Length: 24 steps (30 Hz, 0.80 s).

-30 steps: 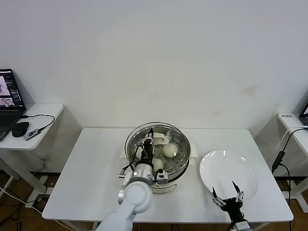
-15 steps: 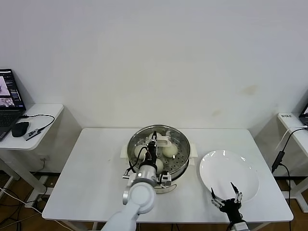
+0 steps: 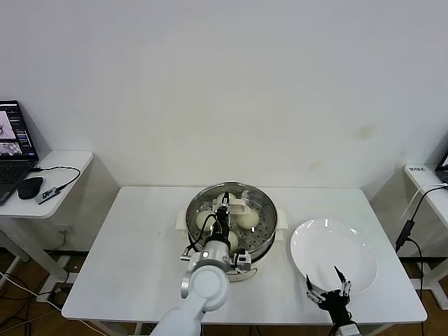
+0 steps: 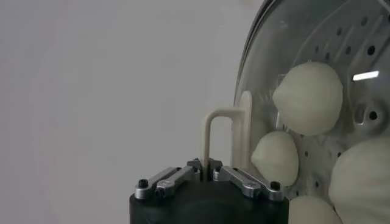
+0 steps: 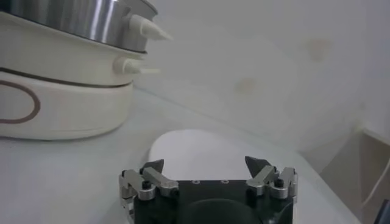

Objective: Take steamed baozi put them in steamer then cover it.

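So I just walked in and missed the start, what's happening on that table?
The left gripper is shut on the cream handle of the glass cover, holding it over the steamer. The baozi are already inside on the perforated tray. The right gripper waits open at the near edge of the white plate, which has nothing on it.

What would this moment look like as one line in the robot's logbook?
left gripper: shut on cream-handled clear glass lid over shiny steel steamer | off-white dough buns: inside | right gripper: open, idle near flat white plate
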Motion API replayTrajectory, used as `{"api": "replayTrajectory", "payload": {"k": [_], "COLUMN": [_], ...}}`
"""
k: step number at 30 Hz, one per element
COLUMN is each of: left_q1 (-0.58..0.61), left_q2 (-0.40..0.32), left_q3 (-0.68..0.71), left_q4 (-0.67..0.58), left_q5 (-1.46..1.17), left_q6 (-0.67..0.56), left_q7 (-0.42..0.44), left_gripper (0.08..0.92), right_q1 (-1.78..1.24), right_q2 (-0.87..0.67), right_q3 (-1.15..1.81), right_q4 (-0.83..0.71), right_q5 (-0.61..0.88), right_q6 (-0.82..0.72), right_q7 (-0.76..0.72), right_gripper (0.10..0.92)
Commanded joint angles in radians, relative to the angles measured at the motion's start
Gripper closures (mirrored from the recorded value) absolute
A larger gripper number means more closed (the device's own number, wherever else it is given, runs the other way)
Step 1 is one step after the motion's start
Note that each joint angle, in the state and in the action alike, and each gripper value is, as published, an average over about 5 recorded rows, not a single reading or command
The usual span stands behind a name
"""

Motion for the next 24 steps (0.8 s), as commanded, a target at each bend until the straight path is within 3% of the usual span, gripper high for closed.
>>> {"api": "replayTrajectory", "payload": {"k": [1, 8, 15, 24], "left_q1": [0.010, 0.056, 0.158, 0.407], "left_q2": [0.004, 0.040, 0.142, 0.242], "left_q3": [0.003, 0.003, -0.018, -0.163], "left_q4": [-0.021, -0.108, -0.274, -0.523], "left_q5": [-0.013, -0.022, -0.081, -0.473], "left_q6": [-0.003, -0.009, -0.032, -0.125], "left_q7": [-0.008, -0.014, -0.044, -0.183], "left_gripper": [0.816, 0.616, 0.417, 0.191], "right_q1": [0.000, -0.002, -0.008, -0.022], "right_q2": [0.001, 0.005, 0.005, 0.003], "right_q3": [0.000, -0.005, -0.002, 0.000], "right_q4": [0.001, 0.002, 0.005, 0.008], "right_q5": [-0.002, -0.009, -0.011, -0.014], "right_q6": [0.000, 0.001, 0.003, 0.006], "right_q7": [0.000, 0.001, 0.003, 0.003], "right_gripper": [0.203, 0.203, 0.203, 0.203]}}
